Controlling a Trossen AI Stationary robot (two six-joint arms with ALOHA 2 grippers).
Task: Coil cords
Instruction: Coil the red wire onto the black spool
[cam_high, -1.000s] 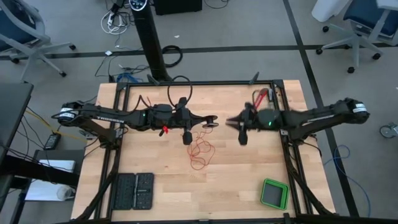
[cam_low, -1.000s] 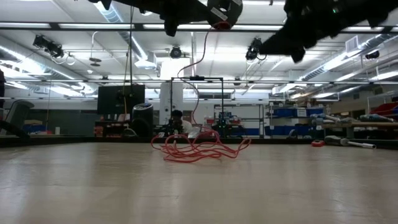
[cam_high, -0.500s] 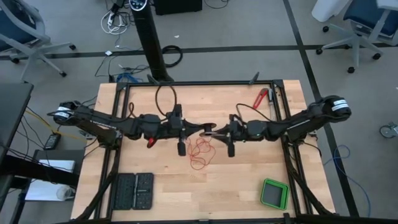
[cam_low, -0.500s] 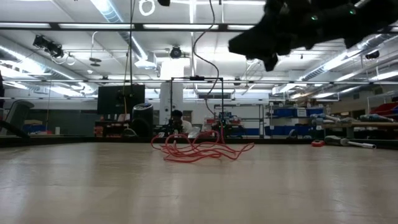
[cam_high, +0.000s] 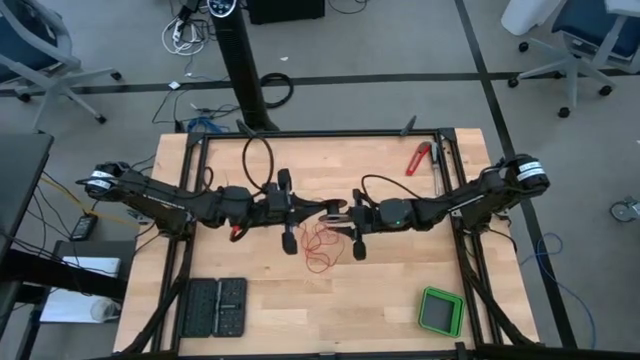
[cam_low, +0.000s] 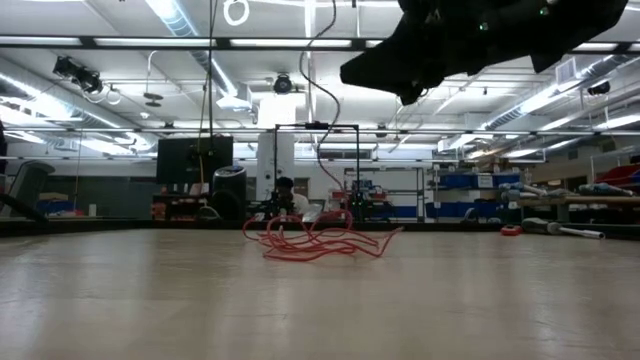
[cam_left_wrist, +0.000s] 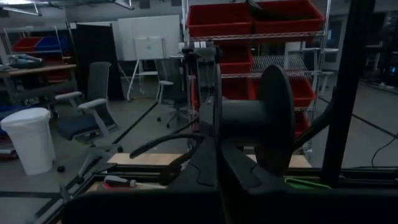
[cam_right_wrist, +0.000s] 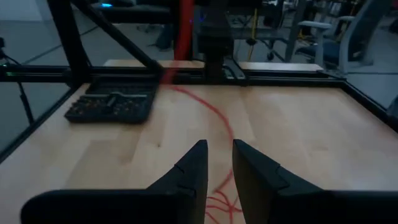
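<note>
The table (cam_high: 390, 290) showed a pale wood top of joined strips, smooth with a soft satin sheen, inside a matt black metal frame (cam_high: 330, 134). The thin red wire (cam_high: 321, 243) looked plastic-coated and slightly glossy where it lay tangled on the boards. Both arms wore matt dark casings, and each gripper, left (cam_high: 336, 208) and right (cam_high: 345, 222), had dull black plastic-looking fingers (cam_right_wrist: 189, 171). A black tray (cam_high: 216, 307) appeared matt and ribbed; a green box (cam_high: 441, 312) had a smooth plastic rim. A dark spool (cam_left_wrist: 258, 121) looked smooth and matt. The floor (cam_high: 380, 40) was grey and smooth.
</note>
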